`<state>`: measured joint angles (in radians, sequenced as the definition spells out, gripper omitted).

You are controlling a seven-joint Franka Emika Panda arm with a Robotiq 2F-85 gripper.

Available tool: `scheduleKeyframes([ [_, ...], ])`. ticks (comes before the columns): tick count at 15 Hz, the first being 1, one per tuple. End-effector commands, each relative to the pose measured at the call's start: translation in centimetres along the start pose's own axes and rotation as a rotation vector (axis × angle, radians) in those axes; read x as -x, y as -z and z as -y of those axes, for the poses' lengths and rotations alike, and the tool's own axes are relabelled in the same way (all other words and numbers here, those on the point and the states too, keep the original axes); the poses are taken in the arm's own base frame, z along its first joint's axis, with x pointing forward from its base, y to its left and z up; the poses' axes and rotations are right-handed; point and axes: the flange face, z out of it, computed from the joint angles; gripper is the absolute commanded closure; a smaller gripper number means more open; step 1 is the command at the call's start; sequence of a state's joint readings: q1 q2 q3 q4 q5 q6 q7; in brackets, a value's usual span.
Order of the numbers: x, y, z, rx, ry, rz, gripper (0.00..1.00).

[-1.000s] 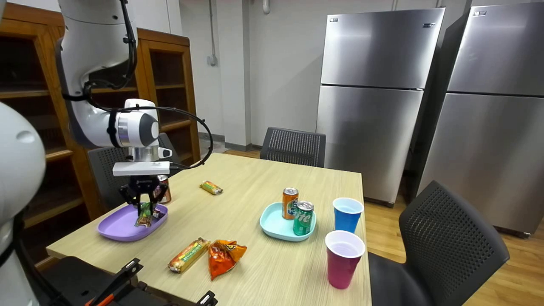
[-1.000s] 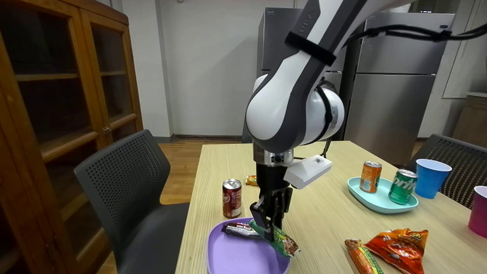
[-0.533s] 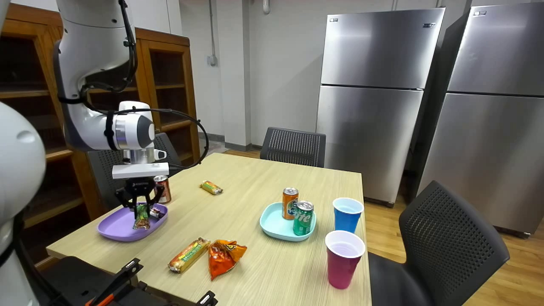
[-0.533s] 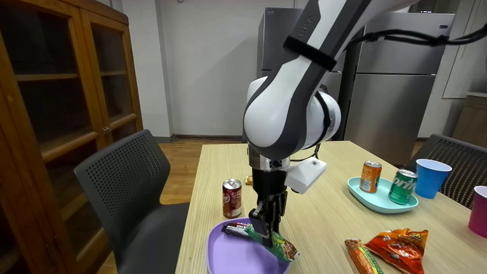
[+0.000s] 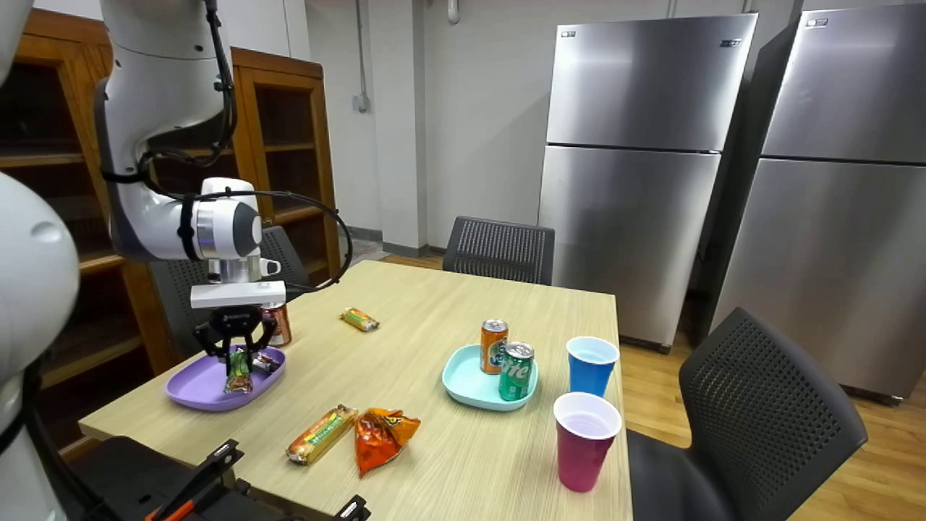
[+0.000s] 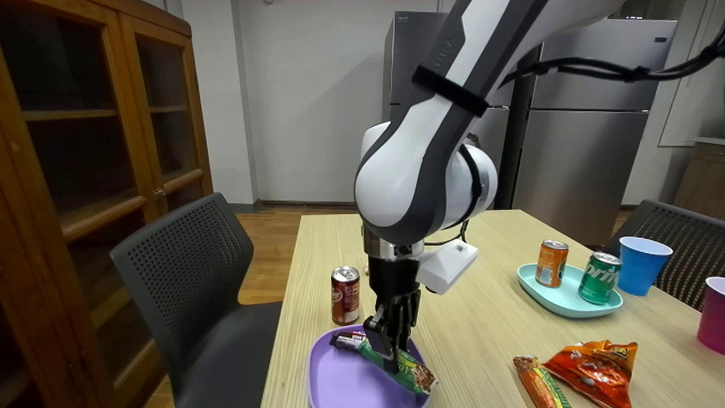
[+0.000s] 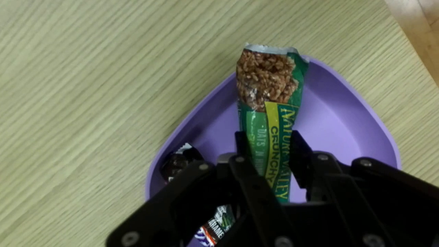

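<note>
Two wrapped snacks, a gold bar (image 5: 322,434) and an orange pouch (image 5: 387,440), lie side by side on the near part of the table (image 5: 434,318) in an exterior view. Farther off and left, over the purple tray (image 5: 194,385), my gripper (image 7: 269,142) is narrow, holding a green granola bar (image 7: 267,79) by its sides. Seen from the wrist, one end reaches over the rim; whether its underside touches the tray I cannot tell. Let go there, I judge, it could tip outward, with too little tray beneath that end. A dark-wrapped bar (image 6: 350,341) lies close by inside; pressing lower might shove it. Just beyond the tray, a red can (image 6: 345,294) stands upright, and a careless sideways swing could topple it. Well to the right, a teal tray (image 5: 466,378) bears an orange can (image 5: 494,347). Farthest stands a steel refrigerator (image 5: 636,239).
</note>
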<state>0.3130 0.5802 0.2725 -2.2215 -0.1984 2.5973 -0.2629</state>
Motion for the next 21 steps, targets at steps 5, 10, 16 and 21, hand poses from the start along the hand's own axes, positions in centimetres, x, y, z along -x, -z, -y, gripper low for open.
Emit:
scheduleKeyframes([
  [5,-1.9,-0.6,-0.7,0.02,0.023,-0.005,0.92],
  [10,-2.0,-0.7,-0.8,0.013,0.025,-0.001,0.43],
  [16,-1.8,0.2,-0.7,0.009,0.012,-0.01,0.11],
  [21,-1.7,1.6,-1.0,0.01,0.006,-0.024,0.0],
])
